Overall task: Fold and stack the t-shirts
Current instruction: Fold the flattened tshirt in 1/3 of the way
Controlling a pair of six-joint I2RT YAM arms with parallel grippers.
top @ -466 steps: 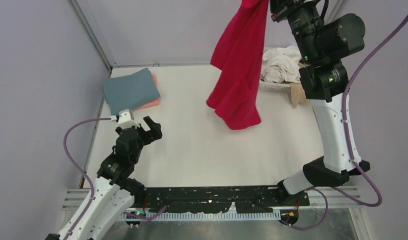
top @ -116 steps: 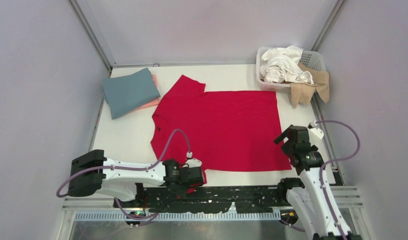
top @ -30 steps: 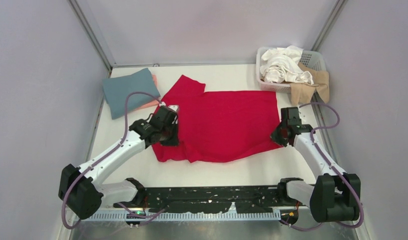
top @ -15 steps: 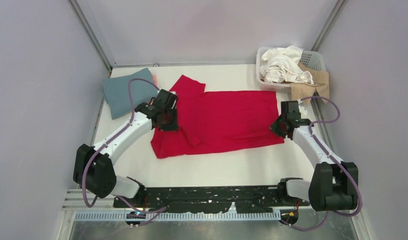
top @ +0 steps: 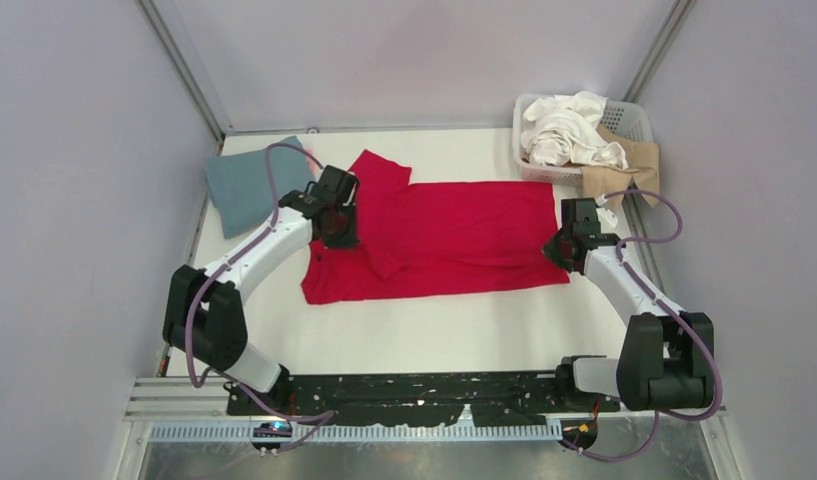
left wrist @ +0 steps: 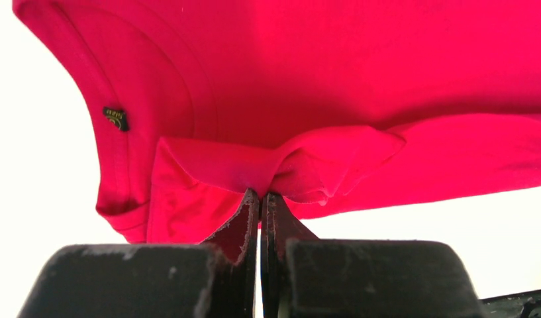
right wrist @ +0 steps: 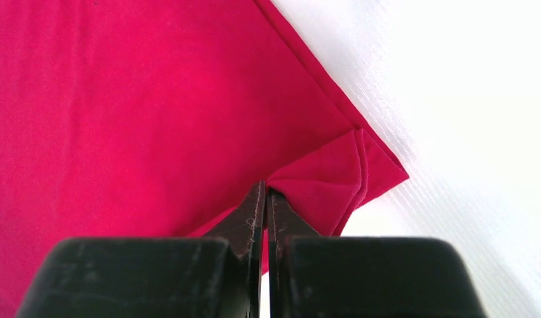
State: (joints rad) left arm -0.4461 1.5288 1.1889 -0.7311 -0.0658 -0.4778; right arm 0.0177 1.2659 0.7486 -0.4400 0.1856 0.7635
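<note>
The top camera showed the red t-shirt [top: 454,235] folded lengthwise across the white table [top: 434,330], with the left gripper [top: 336,228] at its collar end beside the folded teal t-shirt [top: 242,188] and the right gripper [top: 561,250] at its hem end, near the basket [top: 636,112]. Only the left wrist camera showed the collar label [left wrist: 115,118] and the left fingers [left wrist: 244,222] pinched together on a bunched red fold. The right wrist camera showed that gripper's fingers [right wrist: 249,218] clamped on a turned-over hem corner beside bare table.

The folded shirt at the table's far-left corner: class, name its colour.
Folded cloth shirt: dusty teal-blue, best in the top external view.
</note>
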